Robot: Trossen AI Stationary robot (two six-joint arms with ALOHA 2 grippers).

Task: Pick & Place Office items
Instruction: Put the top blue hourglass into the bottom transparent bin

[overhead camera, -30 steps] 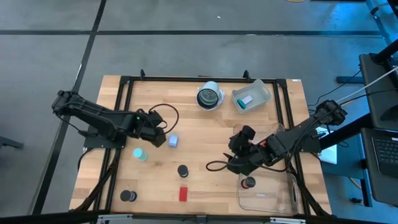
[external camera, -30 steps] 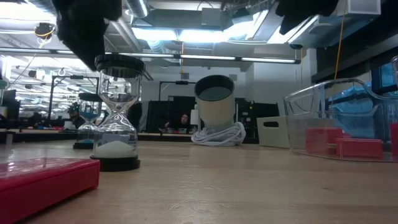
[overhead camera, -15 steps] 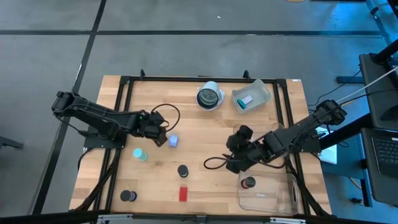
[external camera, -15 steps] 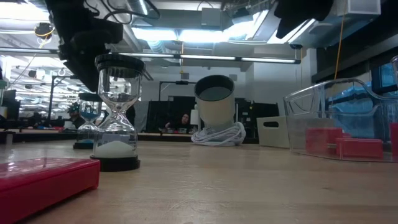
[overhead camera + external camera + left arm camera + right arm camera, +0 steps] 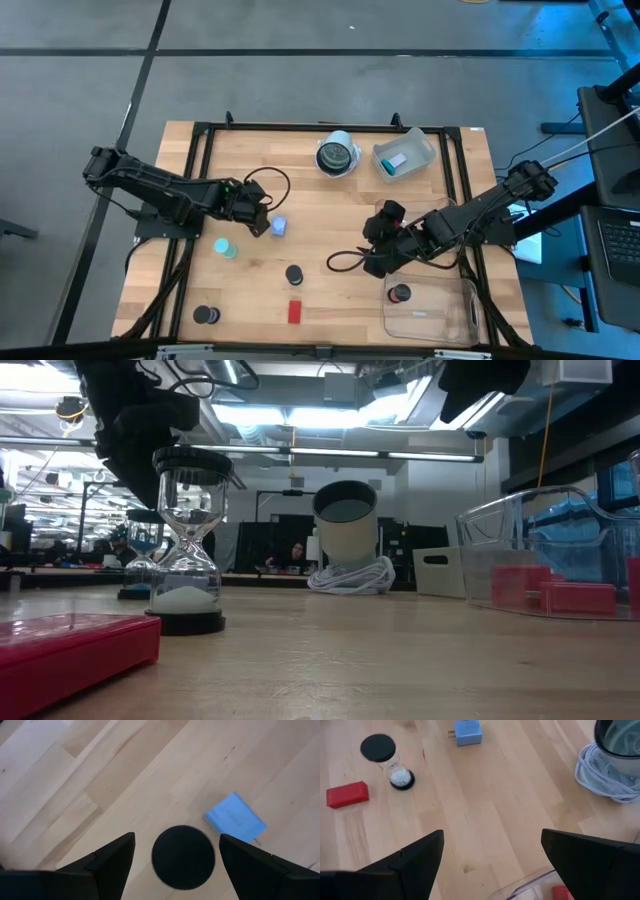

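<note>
My left gripper (image 5: 262,221) hangs open over the left middle of the table. In the left wrist view (image 5: 177,838) its fingers stand on either side of a black round disc (image 5: 183,856) without touching it. A pale blue rectangle (image 5: 279,227) (image 5: 235,817) lies just beyond. A teal round piece (image 5: 226,247), a black-topped hourglass (image 5: 294,273) (image 5: 187,540), a red block (image 5: 295,312) and another black disc (image 5: 206,315) rest on the wood. My right gripper (image 5: 374,261) (image 5: 492,834) is open above bare wood right of centre.
A clear bin (image 5: 432,312) at the near right holds a dark round piece (image 5: 400,293) and red blocks (image 5: 560,595). A second clear bin (image 5: 404,156) at the far edge holds a pale piece. The white-and-dark bowl-like thing (image 5: 338,155) stands on a coiled white cord (image 5: 605,780).
My left gripper has moved a little lower, closer to the table top. My right gripper has shifted slightly toward the table's left and far side. No piece has moved.
</note>
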